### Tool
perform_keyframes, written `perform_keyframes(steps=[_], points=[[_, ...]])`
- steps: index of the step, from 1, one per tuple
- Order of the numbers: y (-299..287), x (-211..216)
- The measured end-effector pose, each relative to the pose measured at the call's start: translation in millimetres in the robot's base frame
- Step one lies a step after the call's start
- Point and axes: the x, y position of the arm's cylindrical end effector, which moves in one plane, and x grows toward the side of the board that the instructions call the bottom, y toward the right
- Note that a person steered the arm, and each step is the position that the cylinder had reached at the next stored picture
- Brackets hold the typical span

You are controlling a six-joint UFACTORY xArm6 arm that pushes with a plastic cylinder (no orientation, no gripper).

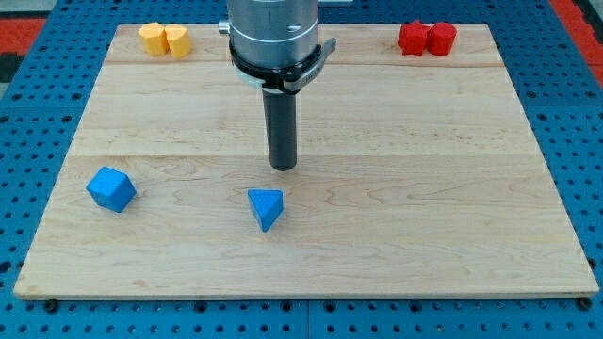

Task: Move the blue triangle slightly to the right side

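A: Where's the blue triangle (266,208)?

B: Lower middle of the frame, a little left of centre, lying on the wooden bench (424,217). One corner points toward the view's bottom.

A: And my tip (283,167)?

B: Just above the triangle in the frame and a touch to its right. There's a narrow strip of bare wood between them, so they are near but not touching.

A: What state is the hand in?

B: There is no hand to report; the arm ends in a straight dark rod hanging from a grey cylindrical mount at the top centre of the frame.

A: What else is on the bench?

B: A blue cube-like block (111,188) sits at the lower left, well apart from the triangle. In the upper left corner two yellow blocks (165,40) stand touching each other; their exact shapes are hard to tell. In the upper right, two red blocks (426,38) also sit pressed together.

A: And around the bench?

B: A blue perforated surface (38,122) frames it on all sides.
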Motion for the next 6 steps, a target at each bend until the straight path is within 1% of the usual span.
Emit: perform_keyframes(steps=[4, 6], points=[[0, -46], [0, -52]])
